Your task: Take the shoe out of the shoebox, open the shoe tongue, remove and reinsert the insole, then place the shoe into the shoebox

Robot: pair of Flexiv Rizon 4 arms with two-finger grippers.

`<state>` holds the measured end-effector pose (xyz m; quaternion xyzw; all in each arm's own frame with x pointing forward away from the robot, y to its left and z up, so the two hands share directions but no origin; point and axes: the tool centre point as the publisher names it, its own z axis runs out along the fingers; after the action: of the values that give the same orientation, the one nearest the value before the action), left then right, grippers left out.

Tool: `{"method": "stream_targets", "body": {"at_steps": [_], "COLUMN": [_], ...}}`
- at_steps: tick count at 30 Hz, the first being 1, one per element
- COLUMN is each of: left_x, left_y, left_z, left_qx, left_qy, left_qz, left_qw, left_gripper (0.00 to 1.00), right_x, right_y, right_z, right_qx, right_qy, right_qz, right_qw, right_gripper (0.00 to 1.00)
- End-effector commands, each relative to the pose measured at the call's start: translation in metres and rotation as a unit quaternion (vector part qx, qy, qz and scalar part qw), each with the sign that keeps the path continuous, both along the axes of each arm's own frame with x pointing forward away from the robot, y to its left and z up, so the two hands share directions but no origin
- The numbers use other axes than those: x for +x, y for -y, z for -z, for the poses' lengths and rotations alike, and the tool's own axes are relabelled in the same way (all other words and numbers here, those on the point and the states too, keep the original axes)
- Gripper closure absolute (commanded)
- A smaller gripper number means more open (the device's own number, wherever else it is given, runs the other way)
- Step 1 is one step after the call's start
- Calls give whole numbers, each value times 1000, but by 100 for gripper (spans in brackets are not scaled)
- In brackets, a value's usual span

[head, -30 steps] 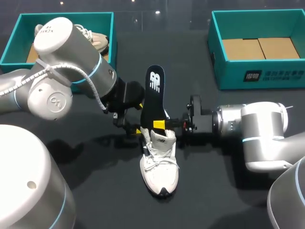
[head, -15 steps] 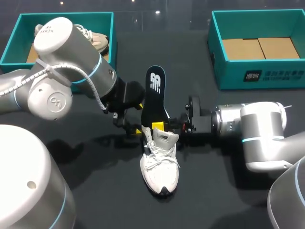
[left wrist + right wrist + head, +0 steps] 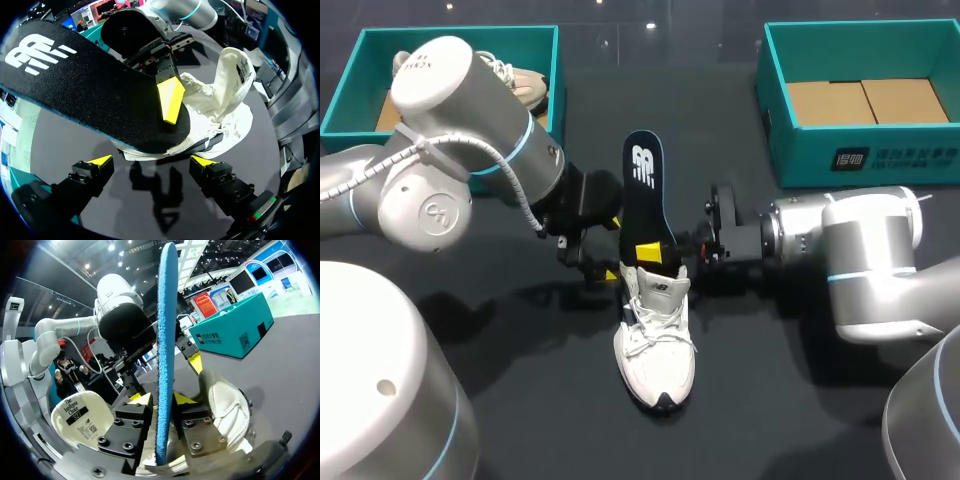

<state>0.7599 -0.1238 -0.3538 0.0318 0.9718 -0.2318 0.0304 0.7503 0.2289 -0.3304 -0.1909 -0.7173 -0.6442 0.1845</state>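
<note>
1. White lace-up sneaker [image 3: 655, 345] lay on the dark surface [image 3: 780, 400] between the two arms, toe pointing back at the robot. It looked light, with a soft upper that would dent under a pinch; the firmer heel collar seemed the safest hold.
2. A thin black fabric-topped insole with a blue foam underside [image 3: 645, 190] stood on end, its lower tip dipping into the sneaker's opening. It looked floppy and likely to bend, so I would grip it low.
3. The right claw [image 3: 162, 407] pinched the insole across both faces.
4. The left claw [image 3: 150, 161] hung spread and empty, just beside the sneaker's heel.
</note>
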Motion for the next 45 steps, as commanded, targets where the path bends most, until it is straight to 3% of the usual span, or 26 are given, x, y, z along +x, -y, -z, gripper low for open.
{"method": "stream_targets", "body": {"at_steps": [1,18,20,23,25,45], "left_x": [0,0,0,0,0,0], "left_y": [1,1,1,1,1,1], "left_z": [1,1,1,1,1,1], "left_qx": [1,1,1,1,1,1], "left_qy": [0,0,0,0,0,0], "left_qz": [0,0,0,0,0,0], "left_qw": [1000,1000,1000,1000,1000,1000], "left_gripper": [0,0,0,0,0,0], "right_x": [1,26,29,31,31,-1], "right_y": [2,2,3,4,4,8], "right_z": [-7,-25,-26,-26,-26,20], "right_qx": [-8,-18,-19,-15,-15,1], "right_qy": [2,6,-3,-7,-9,-85], "right_qz": [-3,-1,12,16,15,21], "right_qw": [1000,1000,1000,1000,1000,996], "right_gripper": [74,75,81,100,100,100]}}
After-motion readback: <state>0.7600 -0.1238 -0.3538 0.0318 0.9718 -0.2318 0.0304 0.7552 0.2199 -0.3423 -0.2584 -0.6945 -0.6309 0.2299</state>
